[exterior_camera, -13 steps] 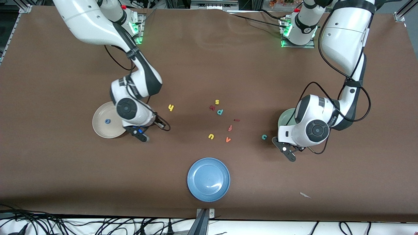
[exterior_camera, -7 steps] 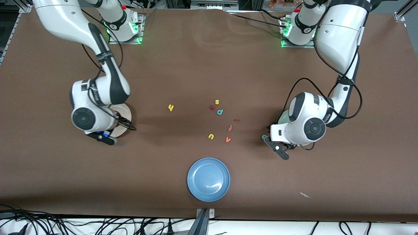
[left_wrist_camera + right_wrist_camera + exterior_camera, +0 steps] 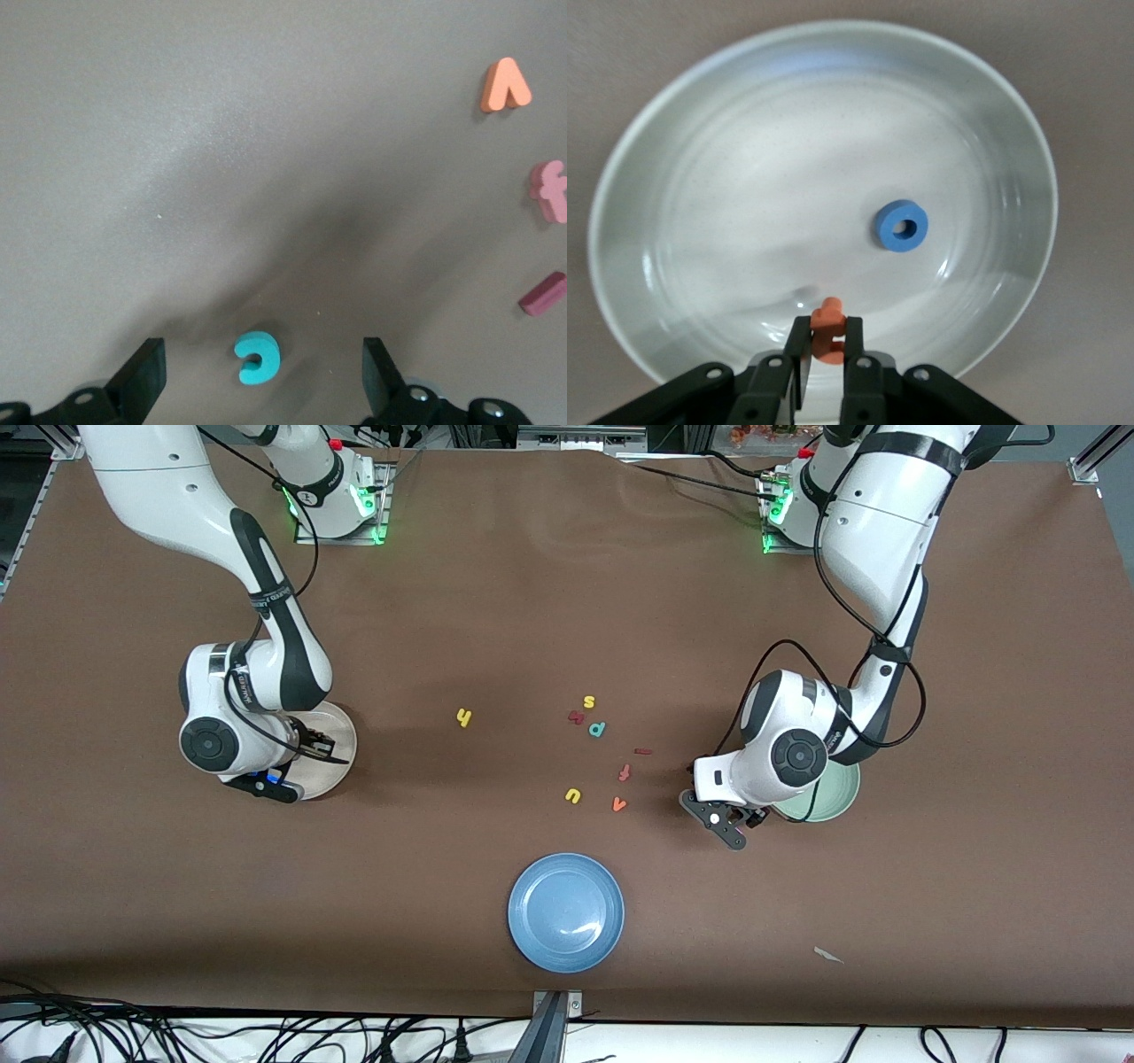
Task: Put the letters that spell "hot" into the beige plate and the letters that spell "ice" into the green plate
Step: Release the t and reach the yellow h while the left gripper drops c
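While my right claw (image 3: 826, 347) hangs over the beige plate (image 3: 673, 177) at the right arm's end of the bench (image 3: 532, 584), it pinches a small orange letter (image 3: 828, 329) between its fingers, and I take that to be the "t". I see the blue "o" (image 3: 901, 225) lying flat inside the same plate, apart from the held piece. From the front view this claw (image 3: 268, 781) sits above the plate.

My left claw (image 3: 261, 376) stands wide, its two fingers well apart, low over the bench just beside the green plate (image 3: 837, 802). Between those fingers, on the brown surface, lies the teal "c" (image 3: 257, 358), touched by neither finger as far as I can see. In the front view the left claw (image 3: 722, 824) hides that letter.

Out in the middle of the bench I count the loose letters: the yellow "h" (image 3: 463, 716) alone toward the right arm's end, then the yellow "s" (image 3: 588, 701), a dark red piece (image 3: 576, 716) and the teal "p" (image 3: 597, 729) close together. Nearer the camera lie the dark red "i" (image 3: 643, 751), the reddish "f" (image 3: 625, 771), the yellow "u" (image 3: 572, 795) and the orange "v" (image 3: 619, 804). The blue plate (image 3: 532, 921) sits nearest the camera.
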